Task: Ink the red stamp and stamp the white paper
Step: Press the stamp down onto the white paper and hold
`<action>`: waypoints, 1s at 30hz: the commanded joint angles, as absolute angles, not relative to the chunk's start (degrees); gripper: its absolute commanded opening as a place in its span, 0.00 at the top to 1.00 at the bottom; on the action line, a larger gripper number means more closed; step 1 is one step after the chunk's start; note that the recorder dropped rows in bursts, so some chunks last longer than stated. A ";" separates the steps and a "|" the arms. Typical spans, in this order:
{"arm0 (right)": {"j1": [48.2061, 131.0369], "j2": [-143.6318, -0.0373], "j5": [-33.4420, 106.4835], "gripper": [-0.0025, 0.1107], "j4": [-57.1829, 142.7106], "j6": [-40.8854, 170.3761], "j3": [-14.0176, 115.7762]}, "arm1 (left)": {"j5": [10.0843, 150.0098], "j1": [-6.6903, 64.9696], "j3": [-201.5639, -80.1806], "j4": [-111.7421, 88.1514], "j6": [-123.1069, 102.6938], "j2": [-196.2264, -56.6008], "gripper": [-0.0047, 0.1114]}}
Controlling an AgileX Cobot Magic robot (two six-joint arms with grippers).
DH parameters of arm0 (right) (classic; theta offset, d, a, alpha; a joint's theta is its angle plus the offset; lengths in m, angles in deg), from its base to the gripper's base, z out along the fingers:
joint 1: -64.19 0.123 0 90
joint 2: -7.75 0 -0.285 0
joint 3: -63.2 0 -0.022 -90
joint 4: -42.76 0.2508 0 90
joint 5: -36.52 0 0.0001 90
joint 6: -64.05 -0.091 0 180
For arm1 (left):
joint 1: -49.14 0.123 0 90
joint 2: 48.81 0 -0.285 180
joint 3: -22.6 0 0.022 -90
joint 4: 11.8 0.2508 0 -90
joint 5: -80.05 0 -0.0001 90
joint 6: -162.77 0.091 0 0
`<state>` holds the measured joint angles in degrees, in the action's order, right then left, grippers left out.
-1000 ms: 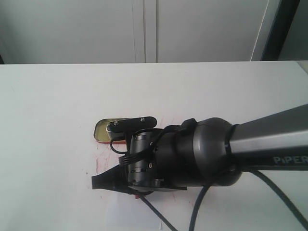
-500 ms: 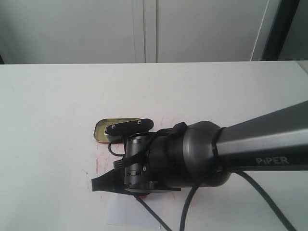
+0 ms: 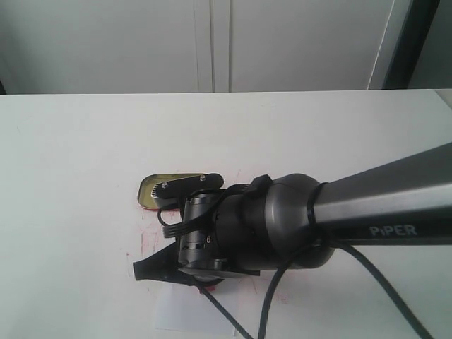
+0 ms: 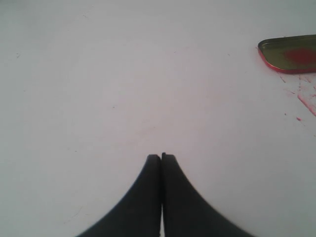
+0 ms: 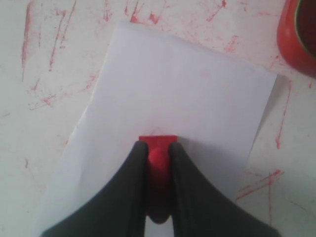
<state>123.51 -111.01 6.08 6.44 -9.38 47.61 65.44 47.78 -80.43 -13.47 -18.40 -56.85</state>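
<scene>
**Red stamp held over the white paper; one word legible on the arm**

The only readable writing is "PiPER", in pale letters on the grey tube of the right arm (image 3: 381,205) in the exterior view. No label shows on the tins, the paper or the stamp.

The right gripper (image 5: 158,146) is narrowed around the red stamp (image 5: 158,165). Its two black fingers (image 5: 129,187) pinch the stamp's rounded handle from both sides, and the square base juts out just past the fingertips. The base sits over the white paper (image 5: 173,84), roughly mid-sheet towards the edge nearer the gripper. Whether it presses on the sheet or hangs just above it cannot be told.

The paper lies flat on the white table (image 3: 85,155), which is streaked with red ink smears around the sheet. One corner of the paper lies near a red tin (image 5: 296,39) at the frame's edge. In the exterior view only a strip of the paper shows, below the arm's wrist.

Beyond the wrist in that view lies a shallow gold lid (image 3: 150,192) with a red rim. The left wrist view shows a red smear inside it.

The left gripper (image 4: 161,157) has its fingers pressed together with nothing between them, over bare table, well apart from the lid.

A black cable (image 3: 392,289) trails beneath the right arm.
</scene>
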 commanded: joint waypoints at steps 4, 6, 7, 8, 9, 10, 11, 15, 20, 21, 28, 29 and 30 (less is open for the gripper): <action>123.56 -117.29 8.84 0.98 12.26 -7.92 45.89 | 65.46 47.88 -80.18 -13.46 -18.53 -56.60 0.96; 123.56 -116.65 8.67 0.98 12.26 -7.92 45.89 | 65.46 47.88 -80.18 -13.46 -18.53 -56.60 0.96; 123.56 -116.38 8.66 0.98 12.26 -7.92 45.89 | 65.46 47.88 -80.18 -13.46 -18.53 -56.60 0.96; 123.56 -115.93 8.49 0.98 12.26 -7.92 45.89 | 65.46 47.88 -80.18 -13.46 -18.53 -56.60 0.96; 123.56 -115.53 8.36 0.98 12.26 -7.92 45.89 | 65.46 47.88 -80.18 -13.46 -18.53 -56.60 0.96; 123.56 -115.09 8.36 0.98 12.26 -7.92 45.89 | 65.46 47.88 -80.18 -13.46 -18.53 -56.60 0.96; 123.56 -114.62 8.36 0.98 12.26 -7.92 45.89 | 65.46 47.88 -80.18 -13.46 -18.53 -56.60 0.96; 123.56 -112.84 8.24 0.98 11.91 -7.92 45.89 | 65.46 47.88 -80.18 -13.46 -18.53 -56.60 0.96; 123.56 -111.09 6.88 0.98 10.77 -8.04 45.89 | 65.46 47.88 -80.18 -13.46 -18.53 -56.60 0.96; 123.46 -110.80 6.88 0.98 10.67 -8.04 45.89 | 65.46 47.88 -80.18 -13.46 -18.53 -56.60 0.96; 121.65 -108.17 6.44 0.98 9.40 -8.16 45.89 | 65.46 47.88 -80.18 -13.46 -18.53 -56.60 0.96; 121.10 -108.07 6.44 0.98 9.40 -8.16 45.89 | 65.46 47.88 -80.18 -13.46 -18.53 -56.60 0.96; 120.72 -108.07 6.44 0.98 9.40 -8.16 45.89 | 65.46 47.88 -80.18 -13.46 -18.53 -56.60 0.96</action>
<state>121.98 -108.28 7.34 7.87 -8.35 46.77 65.44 47.78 -80.43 -13.47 -18.40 -56.85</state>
